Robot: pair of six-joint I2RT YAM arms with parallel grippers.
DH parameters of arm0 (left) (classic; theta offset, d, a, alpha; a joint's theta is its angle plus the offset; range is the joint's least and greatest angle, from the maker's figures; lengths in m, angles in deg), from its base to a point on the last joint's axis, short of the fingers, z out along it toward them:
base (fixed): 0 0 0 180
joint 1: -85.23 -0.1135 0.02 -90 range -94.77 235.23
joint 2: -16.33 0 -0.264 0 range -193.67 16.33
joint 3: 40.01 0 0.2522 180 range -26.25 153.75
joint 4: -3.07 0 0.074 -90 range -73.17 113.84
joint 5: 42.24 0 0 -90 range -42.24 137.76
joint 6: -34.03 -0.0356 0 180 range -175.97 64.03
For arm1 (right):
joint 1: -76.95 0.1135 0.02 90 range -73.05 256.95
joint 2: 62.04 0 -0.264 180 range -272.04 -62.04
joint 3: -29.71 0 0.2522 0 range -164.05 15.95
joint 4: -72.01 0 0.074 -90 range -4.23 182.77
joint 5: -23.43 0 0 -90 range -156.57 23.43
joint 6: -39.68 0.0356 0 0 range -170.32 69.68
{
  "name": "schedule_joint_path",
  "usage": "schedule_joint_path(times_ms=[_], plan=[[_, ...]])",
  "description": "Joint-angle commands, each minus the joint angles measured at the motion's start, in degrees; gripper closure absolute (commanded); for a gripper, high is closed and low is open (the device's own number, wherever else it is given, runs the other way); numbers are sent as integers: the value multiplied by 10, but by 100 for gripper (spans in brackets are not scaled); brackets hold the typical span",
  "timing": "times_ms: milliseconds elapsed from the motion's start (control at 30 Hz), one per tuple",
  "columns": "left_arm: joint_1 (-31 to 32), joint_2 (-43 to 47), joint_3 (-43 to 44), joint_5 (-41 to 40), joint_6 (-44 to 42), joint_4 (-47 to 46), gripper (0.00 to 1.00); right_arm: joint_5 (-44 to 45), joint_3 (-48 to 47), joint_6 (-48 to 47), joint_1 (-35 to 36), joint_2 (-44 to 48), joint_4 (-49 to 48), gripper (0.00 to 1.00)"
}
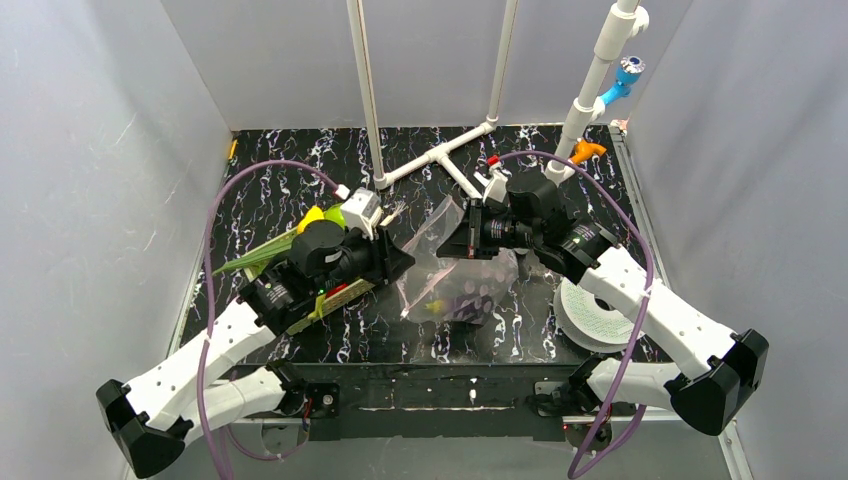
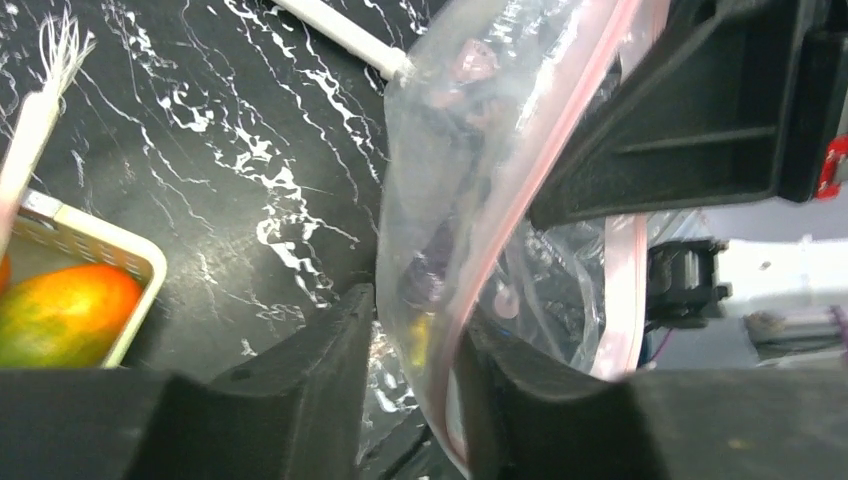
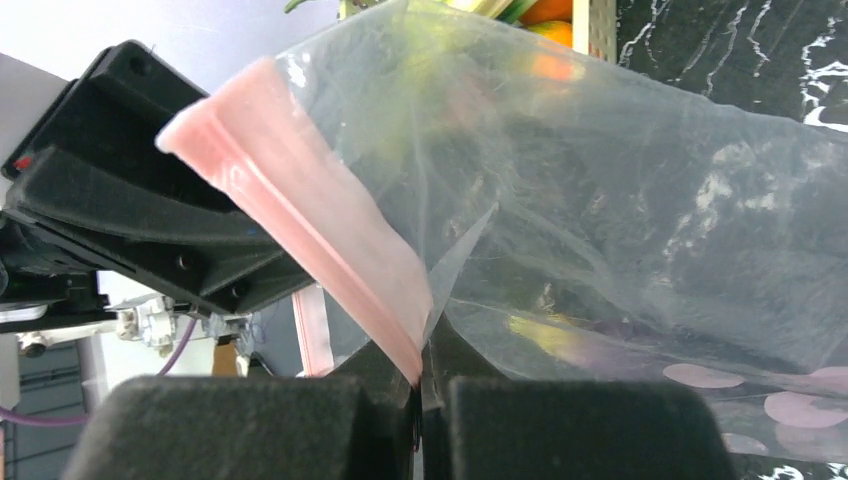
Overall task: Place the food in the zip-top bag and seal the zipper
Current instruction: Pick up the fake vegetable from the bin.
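Note:
The clear zip-top bag (image 1: 458, 278) hangs lifted between my two grippers at the table's middle. Dark purple grapes (image 1: 472, 296) and a yellow piece (image 1: 435, 305) lie inside it. My right gripper (image 1: 462, 238) is shut on the pinkish zipper (image 3: 310, 220) at one corner of the mouth (image 3: 422, 370). My left gripper (image 1: 400, 258) is open. The bag's mouth edge and zipper (image 2: 530, 170) pass between its fingers (image 2: 415, 310), lying against the right one. A leek (image 1: 255, 258), yellow pieces (image 1: 318, 217) and an orange-green fruit (image 2: 60, 315) sit in the basket.
The woven basket (image 2: 100, 240) sits under my left arm at the left. A white pipe frame (image 1: 440, 155) stands at the back middle. A white round disc (image 1: 590, 310) lies under my right arm. Grey walls enclose the table.

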Motion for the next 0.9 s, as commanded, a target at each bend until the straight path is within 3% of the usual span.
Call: schedule_joint_path(times_ms=[0, 100, 233, 467, 667, 700, 767, 833, 867], plan=[[2, -6, 32, 43, -25, 16, 80, 22, -33, -36, -5, 19, 28, 99], [2, -26, 95, 72, -60, 38, 100, 53, -71, -66, -5, 19, 69, 99], [1, -41, 138, 85, -70, 35, 100, 90, -120, -105, -5, 19, 122, 99], [2, -28, 68, 72, -17, 6, 99, 98, -116, -116, -5, 43, 130, 99], [2, -8, 63, 48, -14, 33, 76, 95, -102, -123, -3, 43, 128, 99], [1, -4, 67, 41, -18, 40, 65, 96, -101, -124, -3, 44, 127, 99], [2, 13, 90, 16, -42, 78, 29, 94, -92, -126, 0, 45, 122, 99], [1, 36, 112, -56, -65, 132, 15, 94, -80, -126, 1, 48, 122, 99], [1, 52, 134, -149, -86, 183, 11, 97, -63, -126, 1, 54, 119, 99]])
